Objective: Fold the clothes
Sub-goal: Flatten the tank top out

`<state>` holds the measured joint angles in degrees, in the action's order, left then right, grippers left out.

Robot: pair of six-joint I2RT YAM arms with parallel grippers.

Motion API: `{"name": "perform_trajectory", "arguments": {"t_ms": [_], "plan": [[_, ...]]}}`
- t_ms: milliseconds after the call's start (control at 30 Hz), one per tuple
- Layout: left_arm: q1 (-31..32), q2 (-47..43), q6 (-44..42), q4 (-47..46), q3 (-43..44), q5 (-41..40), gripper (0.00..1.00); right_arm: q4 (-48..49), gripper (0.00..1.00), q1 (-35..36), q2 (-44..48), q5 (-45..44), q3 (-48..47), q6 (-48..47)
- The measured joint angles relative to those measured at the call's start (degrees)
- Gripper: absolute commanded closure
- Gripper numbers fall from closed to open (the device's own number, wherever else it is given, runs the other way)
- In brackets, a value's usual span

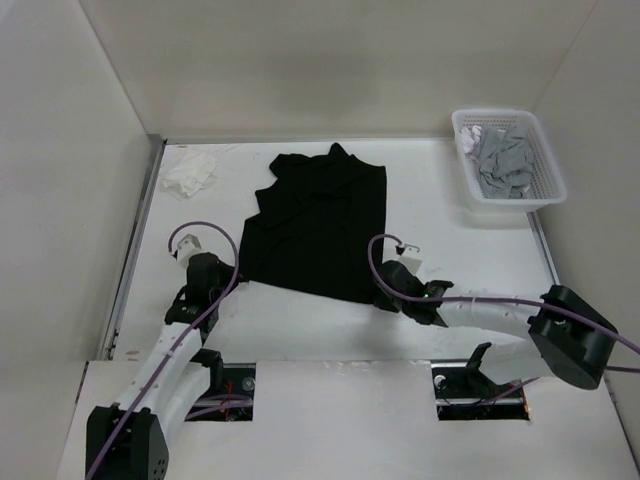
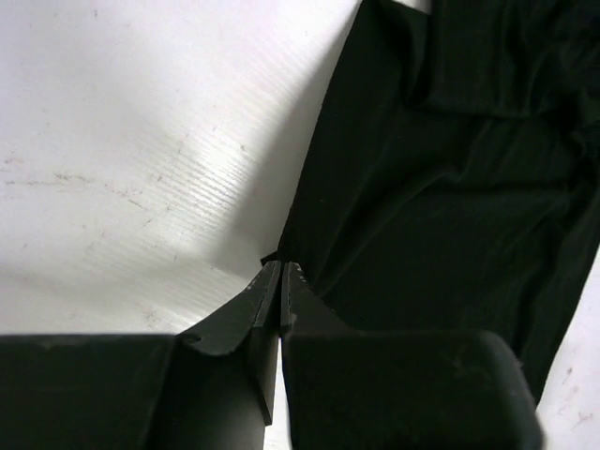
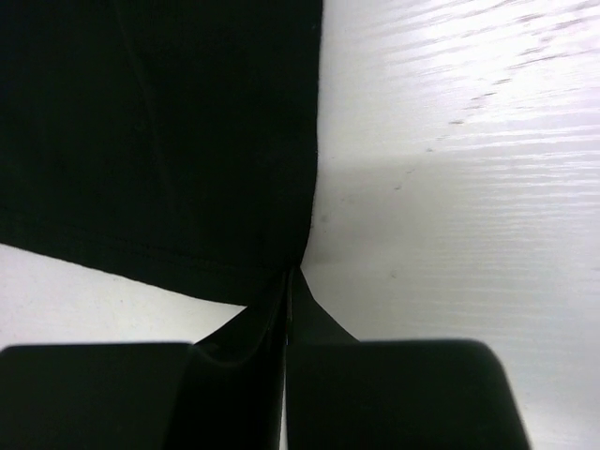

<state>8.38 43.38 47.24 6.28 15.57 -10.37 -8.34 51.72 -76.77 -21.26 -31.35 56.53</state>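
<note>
The clothes are one black short-sleeved shirt [image 1: 315,225] lying flat in the middle of the white table, collar end away from me. My left gripper [image 1: 240,278] is at its near left corner, jaws shut with the shirt's edge pinched at the tips. In the left wrist view the left gripper [image 2: 281,268] meets the black shirt [image 2: 450,169] right at that corner. My right gripper [image 1: 380,297] is at the near right corner. In the right wrist view the right gripper [image 3: 298,274] is shut on the hem corner of the shirt [image 3: 159,141].
A white basket [image 1: 548,190] holding grey garments [image 1: 503,160] stands at the back right. A small crumpled white cloth [image 1: 188,178] lies at the back left. Tall white walls close in the table on the left, back and right.
</note>
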Motion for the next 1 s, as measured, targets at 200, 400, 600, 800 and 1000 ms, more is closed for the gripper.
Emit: {"name": "perform_trajectory", "arguments": {"t_ms": [200,400,600,800,1000], "plan": [[2.0,-1.4,1.7,2.3,9.0,0.4,1.00,-7.6,1.00,0.5,17.5,-7.3,-2.2,-4.9],[7.2,-4.3,2.9,0.3,30.1,-1.4,1.00,-12.5,1.00,2.9,34.0,-16.2,-23.5,-17.1],[7.4,-5.3,1.1,-1.6,51.0,-4.5,1.00,-11.2,1.00,8.2,34.7,-21.7,-48.7,-31.7],[6.6,-3.3,-2.4,-4.4,66.9,-7.0,1.00,-7.0,1.00,12.6,28.0,-23.5,-67.1,-45.4],[4.8,5.6,-4.5,-8.4,69.0,-9.7,1.00,-5.9,1.00,-4.7,16.9,-14.1,-71.4,-47.7]]}}
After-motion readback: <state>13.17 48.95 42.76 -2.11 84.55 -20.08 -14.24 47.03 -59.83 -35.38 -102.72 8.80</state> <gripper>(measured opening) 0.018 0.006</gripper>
